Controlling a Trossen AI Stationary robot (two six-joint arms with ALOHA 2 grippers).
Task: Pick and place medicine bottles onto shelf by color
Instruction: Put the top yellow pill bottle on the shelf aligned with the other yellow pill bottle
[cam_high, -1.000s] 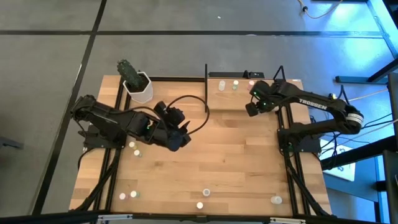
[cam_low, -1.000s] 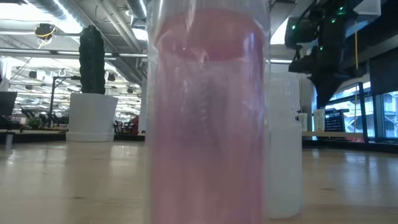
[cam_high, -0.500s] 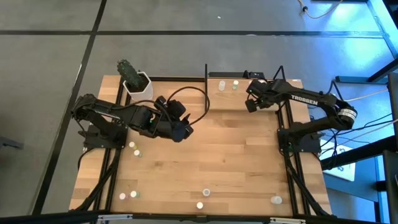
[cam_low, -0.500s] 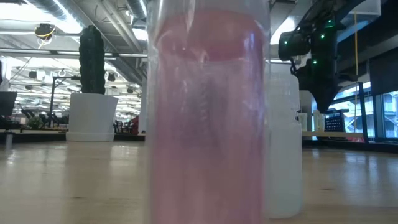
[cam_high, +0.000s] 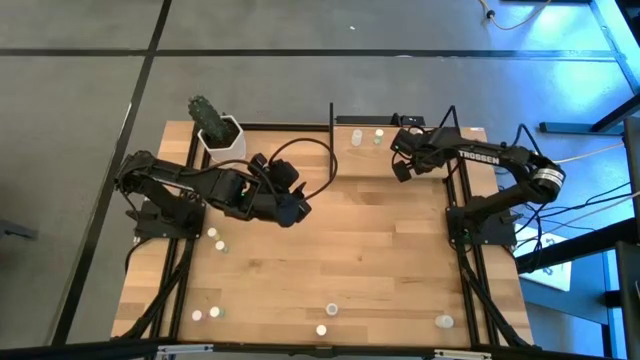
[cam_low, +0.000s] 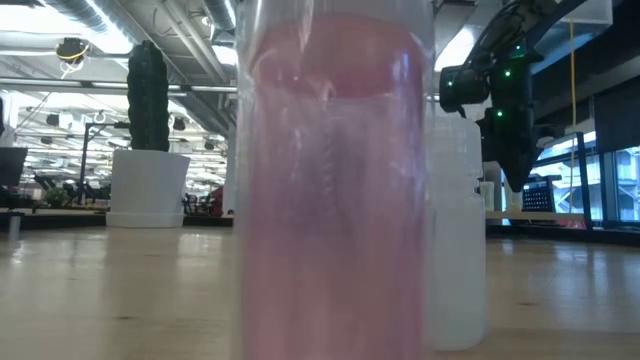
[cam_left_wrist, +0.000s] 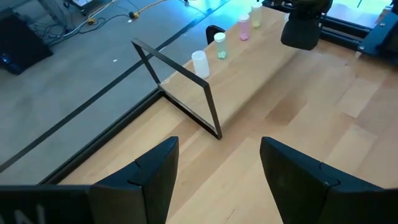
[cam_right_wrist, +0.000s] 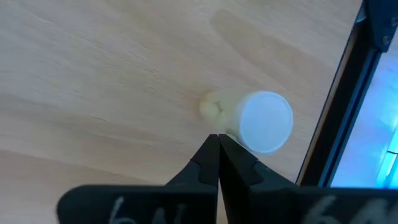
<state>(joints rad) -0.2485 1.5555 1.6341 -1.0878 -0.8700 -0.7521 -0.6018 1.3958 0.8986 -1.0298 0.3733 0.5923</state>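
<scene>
My right fingers (cam_right_wrist: 217, 142) are clenched empty over a tiny white-capped plastic bottle (cam_right_wrist: 264, 121) standing on the light-wood shelf (cam_right_wrist: 93, 81). Light, stiff, probably slippery; I'd grip its sides below the cap.

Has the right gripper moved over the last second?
Yes. In the high view the right gripper, shut, has moved slightly toward the shelf's back edge, nearer the bottles.

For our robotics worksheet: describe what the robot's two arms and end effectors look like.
Both arms are dark, jointed and black-cabled. The right arm carries white lettering and green lights; its end effector has two slim black fingers tapering to points. The left end effector has broad, flat black fingers.
</scene>
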